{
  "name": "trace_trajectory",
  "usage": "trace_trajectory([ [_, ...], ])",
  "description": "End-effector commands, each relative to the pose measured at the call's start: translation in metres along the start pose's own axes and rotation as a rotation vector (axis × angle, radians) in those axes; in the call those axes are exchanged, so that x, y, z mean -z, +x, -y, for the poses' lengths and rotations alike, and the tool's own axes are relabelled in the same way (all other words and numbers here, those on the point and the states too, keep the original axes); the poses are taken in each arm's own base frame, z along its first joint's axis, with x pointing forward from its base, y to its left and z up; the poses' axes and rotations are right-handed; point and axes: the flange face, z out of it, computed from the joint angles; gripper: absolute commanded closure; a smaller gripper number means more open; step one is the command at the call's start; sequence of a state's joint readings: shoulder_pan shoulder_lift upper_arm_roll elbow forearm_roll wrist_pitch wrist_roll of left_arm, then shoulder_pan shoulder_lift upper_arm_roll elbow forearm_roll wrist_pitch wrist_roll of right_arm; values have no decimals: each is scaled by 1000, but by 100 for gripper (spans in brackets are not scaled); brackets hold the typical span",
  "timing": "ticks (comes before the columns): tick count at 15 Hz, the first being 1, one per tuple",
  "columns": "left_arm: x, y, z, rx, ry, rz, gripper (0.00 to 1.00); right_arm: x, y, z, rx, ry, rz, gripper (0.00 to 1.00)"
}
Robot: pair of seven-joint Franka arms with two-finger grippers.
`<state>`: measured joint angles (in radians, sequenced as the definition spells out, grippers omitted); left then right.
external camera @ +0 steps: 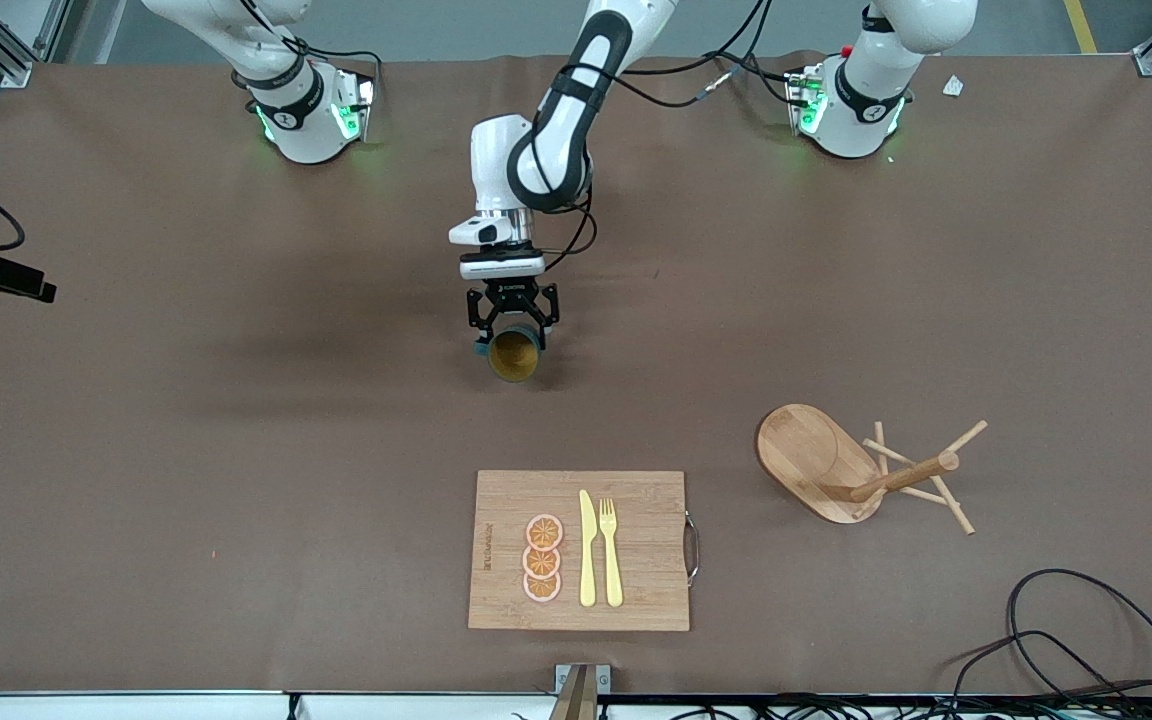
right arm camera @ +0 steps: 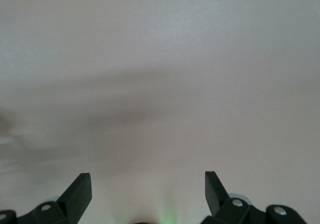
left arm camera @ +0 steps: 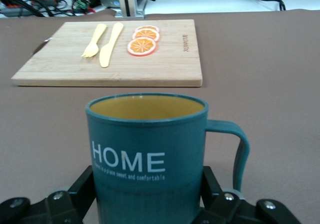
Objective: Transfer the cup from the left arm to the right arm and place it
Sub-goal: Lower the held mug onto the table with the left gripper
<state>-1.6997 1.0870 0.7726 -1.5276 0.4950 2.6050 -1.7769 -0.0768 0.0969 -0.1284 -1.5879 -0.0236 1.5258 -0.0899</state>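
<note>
Left pincer [external camera: 512, 322]: gripping the cup [external camera: 514, 353] by its lower body, fingers [left arm camera: 86, 186] pressing both sides, holding it over the bare middle of the bench [external camera: 186, 400], mouth tipping toward the front camera. Cup: teal, yellow inside, lettered "HOME", handle [left arm camera: 239, 151] sticking out sideways.
Right pincer [right arm camera: 148, 194]: standing wide apart, gripping nothing; that arm is waiting.
Cutting board [external camera: 636, 520]: lying nearer the camera, carrying orange slices [external camera: 542, 558], knife [external camera: 587, 550] and fork [external camera: 611, 552].
Peg rack [external camera: 871, 475]: lying toppled toward the left arm's end.
</note>
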Motion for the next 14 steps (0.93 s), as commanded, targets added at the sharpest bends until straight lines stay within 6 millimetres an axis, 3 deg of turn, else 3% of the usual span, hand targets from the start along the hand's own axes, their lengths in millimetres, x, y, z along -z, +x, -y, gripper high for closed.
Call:
trace_trajectory([
  [1,6,-21,-6,10,10,-68,22,0,-1,-1,-3,2,-3,0],
  [6,10,-60,-4,32,-2,-155,20,0,-1,0,-2,4,0,0],
  [8,11,-72,-3,15,3,-176,11,0,-1,1,-1,4,2,0],
  [9,12,-75,-3,2,-1,-180,0,0,-1,1,-2,4,2,0],
  [12,21,-79,-6,20,7,-166,0,-1,-1,1,-2,6,3,0],
  [14,44,-74,-15,65,1,-135,0,-1,-1,1,-2,6,3,0],
])
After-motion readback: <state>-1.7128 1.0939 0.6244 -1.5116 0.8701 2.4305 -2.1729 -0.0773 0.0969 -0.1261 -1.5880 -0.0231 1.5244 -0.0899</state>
